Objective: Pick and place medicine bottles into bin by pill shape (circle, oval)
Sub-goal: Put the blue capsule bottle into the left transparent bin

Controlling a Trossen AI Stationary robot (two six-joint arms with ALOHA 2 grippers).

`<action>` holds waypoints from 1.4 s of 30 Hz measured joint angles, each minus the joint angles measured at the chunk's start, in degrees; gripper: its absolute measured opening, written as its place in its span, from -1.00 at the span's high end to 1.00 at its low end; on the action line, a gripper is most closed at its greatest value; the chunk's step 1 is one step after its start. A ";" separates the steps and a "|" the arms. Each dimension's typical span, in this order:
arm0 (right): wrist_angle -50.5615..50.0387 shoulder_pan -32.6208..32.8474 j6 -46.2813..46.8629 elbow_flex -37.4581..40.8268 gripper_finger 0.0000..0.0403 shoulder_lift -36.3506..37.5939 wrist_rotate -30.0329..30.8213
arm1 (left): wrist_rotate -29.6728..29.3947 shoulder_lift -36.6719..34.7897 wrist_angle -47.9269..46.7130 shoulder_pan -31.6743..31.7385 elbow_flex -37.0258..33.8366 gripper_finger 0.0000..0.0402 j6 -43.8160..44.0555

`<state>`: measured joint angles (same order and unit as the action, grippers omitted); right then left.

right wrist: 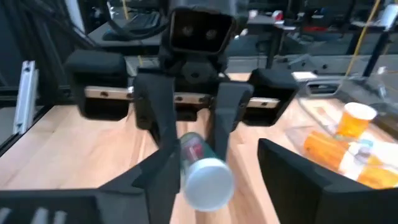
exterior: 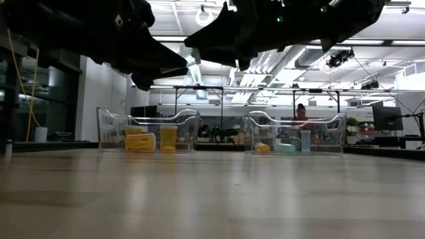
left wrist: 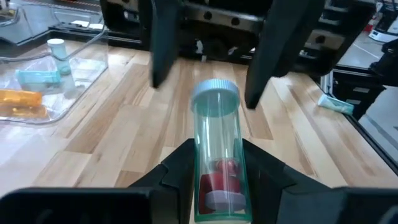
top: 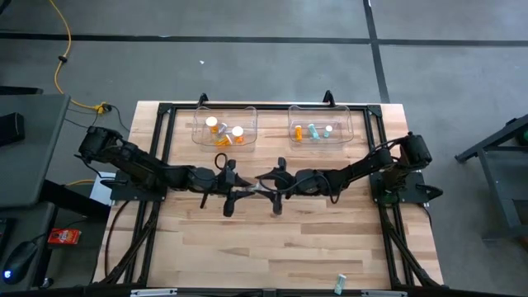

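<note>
Big open workshop behind the rig, strip lights overhead, a person (exterior: 301,113) sitting way back past the trays. You're working on a pale wood tabletop (top: 272,239), bare across the near half apart from one stray teal bottle (top: 340,283) at the front edge.

The thing your next move hangs on is mid-tabletop: the two tools meet nose to nose there, with a clear bottle (left wrist: 216,155) between them. The left tool (left wrist: 211,171) has it clamped at the bottom end, red pills visible inside. Its long axis runs straight out from the left tool toward the right tool (right wrist: 239,171), white cap leading, so it lies along the line between both arms. In the right wrist view the cap (right wrist: 206,180) sits just between that tool's fingers, which stand apart on either side and don't look closed on it. Looks to me like a handover, left arm holding.

Both clear trays are at the far edge: the left tray (top: 199,136) holds orange bottles (top: 225,129), the right tray (top: 347,132) holds an orange and teal mix. The left one is closer to the bottle.
</note>
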<state>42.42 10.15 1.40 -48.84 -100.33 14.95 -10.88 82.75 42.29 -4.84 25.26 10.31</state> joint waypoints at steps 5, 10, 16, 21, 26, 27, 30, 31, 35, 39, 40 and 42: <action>0.38 0.00 -0.82 -0.02 -0.19 0.63 1.92 | -3.43 -3.37 -7.02 0.00 -0.02 0.53 0.00; 0.01 0.00 -1.38 -0.02 -0.23 1.18 1.09 | -16.23 -13.49 -21.01 0.00 -0.02 0.54 1.42; -0.11 0.00 -1.41 -0.02 -0.23 1.33 1.04 | -29.01 -25.61 -32.69 4.92 1.46 0.54 1.66; -0.18 0.00 -1.30 -0.02 -0.23 1.33 1.02 | -21.60 -26.30 -51.62 19.04 8.98 0.54 6.05; -0.24 0.00 -1.30 -0.02 -0.23 1.33 1.00 | -12.21 -19.06 -63.28 32.86 14.10 0.54 8.20; -0.49 0.00 -1.33 -0.02 -0.23 1.33 1.00 | -10.72 -17.44 -63.99 34.90 14.64 0.54 8.66; -1.04 0.00 -1.26 -0.02 -0.23 1.33 0.98 | -6.67 -12.55 -63.83 39.09 15.21 0.54 9.09; -1.09 0.00 -1.26 -0.02 -0.23 1.33 0.98 | -5.62 -11.09 -63.69 40.06 15.28 0.54 9.16; -1.69 0.00 -1.26 -0.02 -0.23 1.33 0.98 | -2.91 -6.10 -60.97 41.42 15.41 0.54 9.24; -2.03 0.00 -1.26 -0.02 -0.23 1.33 0.98 | -3.77 -2.77 -59.47 41.33 15.41 0.51 9.05; -2.00 0.00 -1.24 -0.02 -0.23 1.33 0.98 | -4.20 -2.14 -59.44 41.33 15.41 0.49 9.07; -2.18 0.00 -1.24 -0.02 -0.23 1.33 0.98 | -4.95 -1.53 -59.42 41.37 15.41 0.45 9.03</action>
<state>40.24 10.15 0.16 -48.86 -99.00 15.92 -15.83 81.22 -17.13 36.53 40.66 19.33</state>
